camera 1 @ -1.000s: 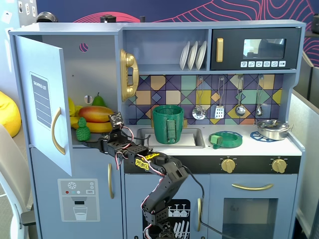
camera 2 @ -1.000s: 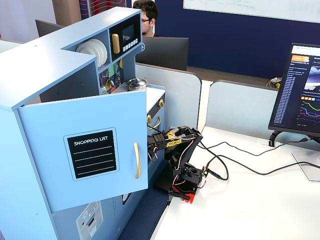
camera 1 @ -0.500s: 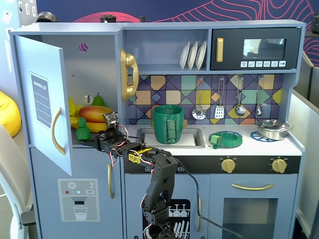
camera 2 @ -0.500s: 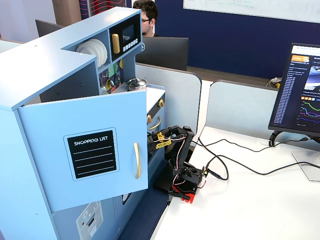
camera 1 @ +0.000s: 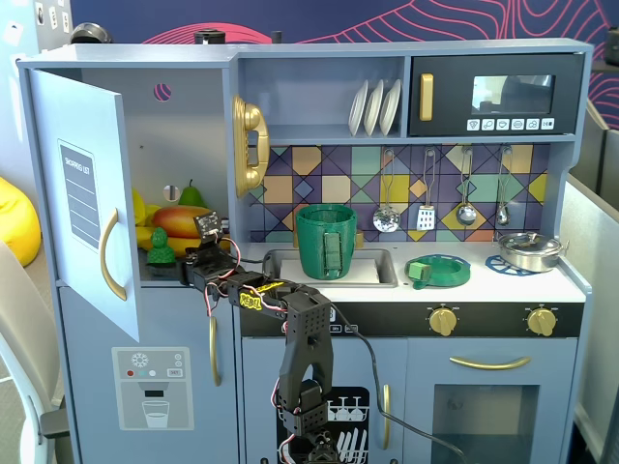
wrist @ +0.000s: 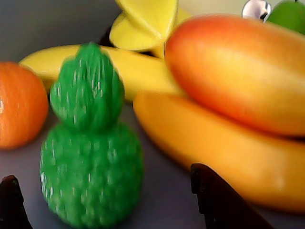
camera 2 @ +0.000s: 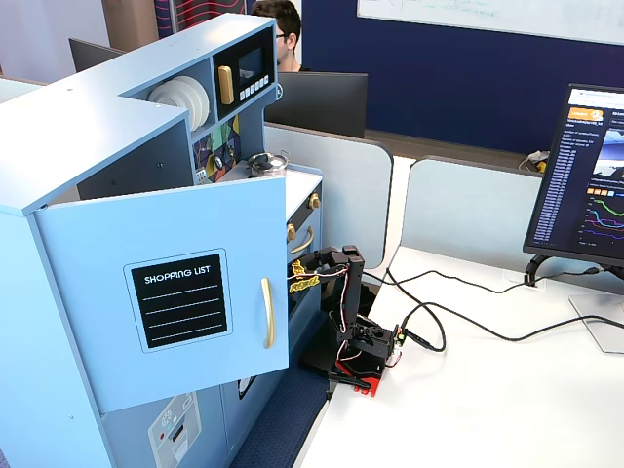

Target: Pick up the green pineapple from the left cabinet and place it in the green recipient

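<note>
Gripper (wrist: pixel 107 200) was wide open, jaws flanking green pineapple (wrist: pixel 90 157) at wrist view's lower left, inside left cabinet (camera 1: pixel 82 193). Not grasped yet; lift & drop into green recipient (camera 1: pixel 326 242) remained.

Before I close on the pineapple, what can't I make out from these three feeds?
- Fingertips: cut off by the bottom edge in the wrist view, either side of the green pineapple.
- Gripper contact with the pineapple: too small in a fixed view.
- Cabinet interior: hidden behind the open cabinet door in a fixed view.
</note>
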`<state>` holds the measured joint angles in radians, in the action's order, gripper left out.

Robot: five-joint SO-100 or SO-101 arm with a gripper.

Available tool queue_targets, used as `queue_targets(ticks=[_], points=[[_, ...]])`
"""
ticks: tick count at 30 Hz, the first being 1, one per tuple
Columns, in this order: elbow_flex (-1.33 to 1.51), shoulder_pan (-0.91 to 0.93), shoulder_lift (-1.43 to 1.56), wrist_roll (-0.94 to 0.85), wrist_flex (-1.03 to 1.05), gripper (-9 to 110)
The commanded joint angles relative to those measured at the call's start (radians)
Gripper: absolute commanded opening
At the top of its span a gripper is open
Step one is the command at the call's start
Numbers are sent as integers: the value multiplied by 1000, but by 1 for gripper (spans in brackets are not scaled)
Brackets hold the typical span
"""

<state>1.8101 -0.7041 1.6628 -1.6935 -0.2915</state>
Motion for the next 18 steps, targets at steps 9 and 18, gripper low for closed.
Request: queue_targets(ticks=[9, 18], points=[[-190, -40, -86, 12, -9, 40], [-245, -51, -146, 12, 2, 39]])
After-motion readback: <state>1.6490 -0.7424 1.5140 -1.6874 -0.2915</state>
